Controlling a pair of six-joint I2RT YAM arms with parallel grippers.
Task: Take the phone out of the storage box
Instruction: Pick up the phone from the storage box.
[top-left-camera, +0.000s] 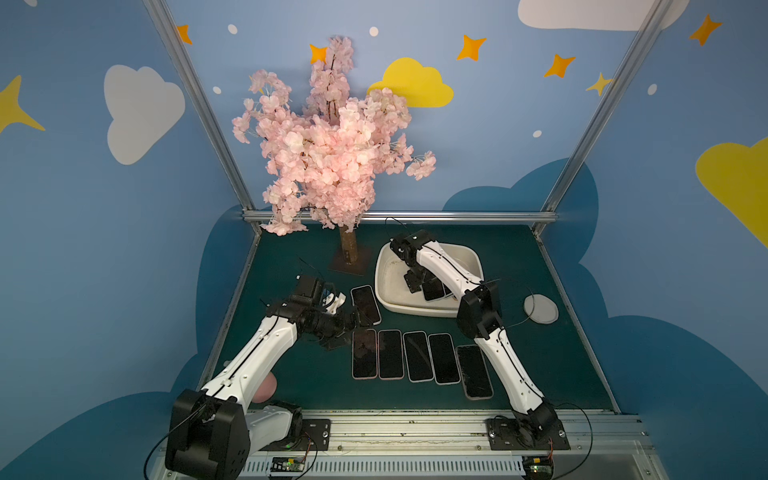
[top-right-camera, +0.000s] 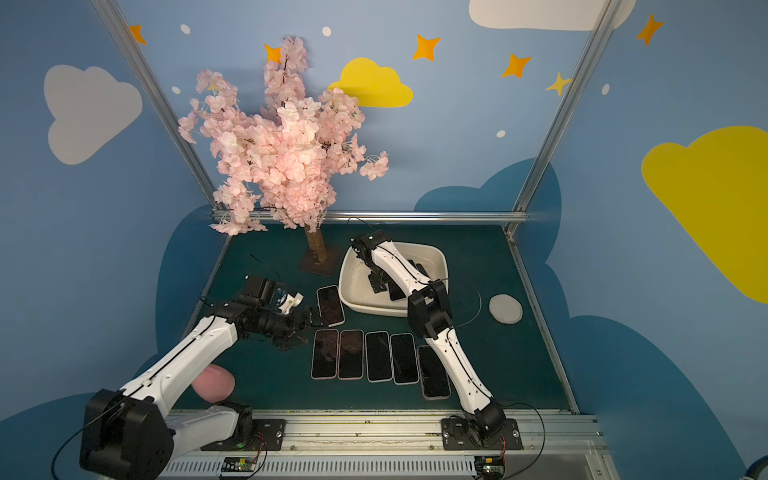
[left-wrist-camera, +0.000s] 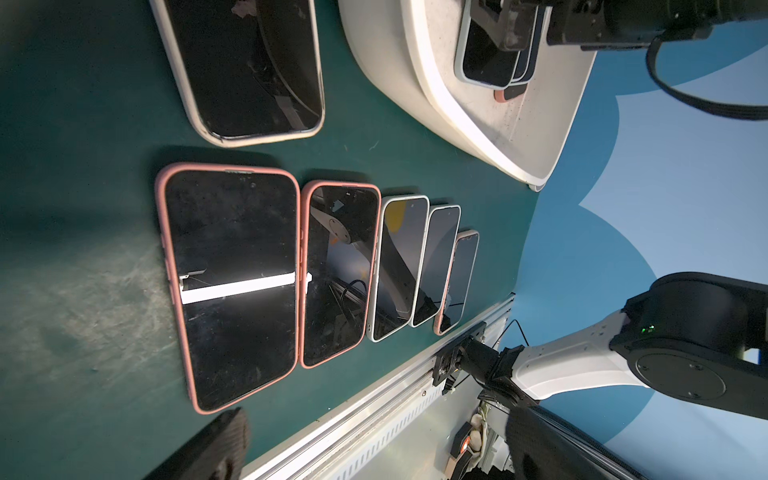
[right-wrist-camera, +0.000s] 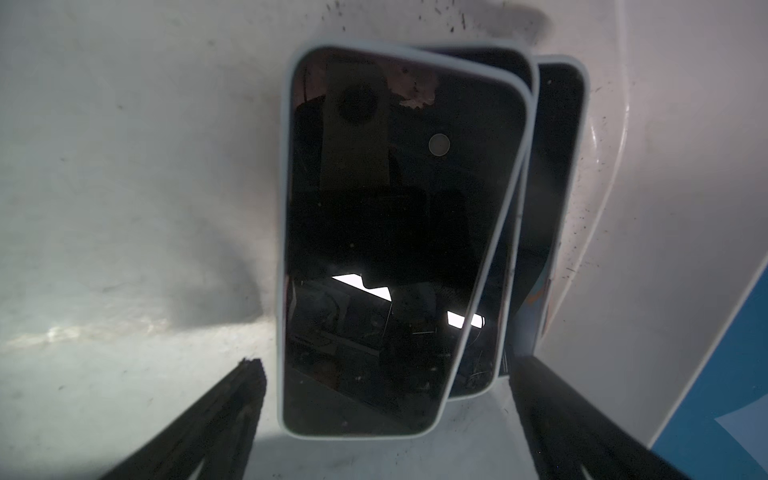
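The storage box (top-left-camera: 415, 309) (top-right-camera: 365, 307) is a cream-white tub at the back right of the green mat. Four phones lie stacked on its speckled floor (right-wrist-camera: 124, 166). The top phone (right-wrist-camera: 395, 232) (top-left-camera: 434, 291) has a pale case and lies screen up. My right gripper (right-wrist-camera: 386, 365) (top-left-camera: 417, 282) is down inside the box and open, one finger on each side of the top phone's near end, not touching it. My left gripper (left-wrist-camera: 376, 415) (top-left-camera: 347, 328) hangs open and empty over the mat, left of the phones laid out there.
Several phones (top-left-camera: 417, 357) lie in a row on the mat in front of the box, and one more phone (top-left-camera: 365, 305) lies left of it. A blossom tree (top-left-camera: 328, 158) stands behind. A grey disc (top-left-camera: 540, 309) lies at the right, a pink object (top-right-camera: 214, 384) by the left arm.
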